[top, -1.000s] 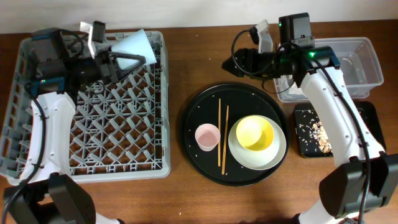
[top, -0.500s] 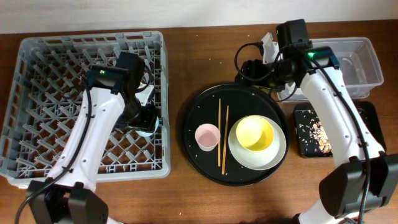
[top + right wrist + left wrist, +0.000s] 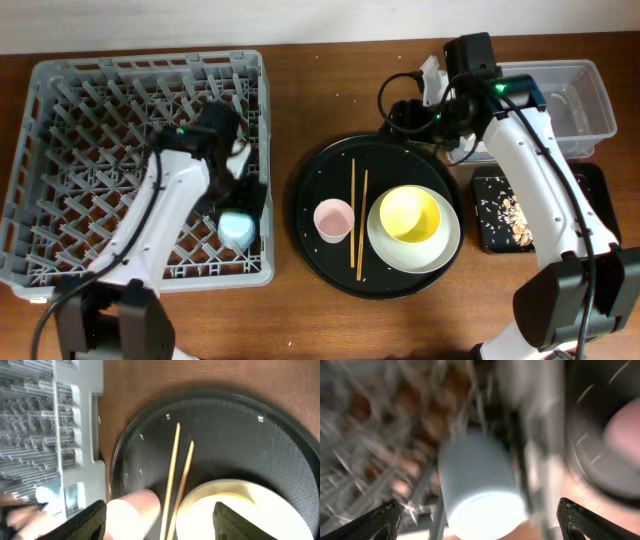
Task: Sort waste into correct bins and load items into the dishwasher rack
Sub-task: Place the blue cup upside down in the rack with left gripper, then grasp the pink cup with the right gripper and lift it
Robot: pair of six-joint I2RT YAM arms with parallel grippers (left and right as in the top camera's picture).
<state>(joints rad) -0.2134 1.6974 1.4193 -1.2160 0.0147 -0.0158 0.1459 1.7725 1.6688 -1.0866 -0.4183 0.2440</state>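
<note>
The light-blue cup (image 3: pixel 238 229) sat in the near right corner of the dishwasher rack (image 3: pixel 140 62), apparently loaded for washing, the left fingers (image 3: pixel 382 519) spread wide either side of it. The right fingers (image 3: pixel 92 519) hung open, empty.

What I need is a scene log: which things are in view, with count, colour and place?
dishwasher rack: 1, grey, table's left
light-blue cup: 1, rack's front right part
round tray: 1, black, centre
pink cup: 1, round tray's left
chopsticks: 2, wooden, round tray's middle
plate: 1, pale, round tray's right
yellow bowl: 1, on the plate
clear tub: 1, back right
flat tray: 1, black, before the tub
food scraps: several, tan, on the flat tray
left gripper: 1, open, above the light-blue cup
right gripper: 1, open, at the round tray's back edge
</note>
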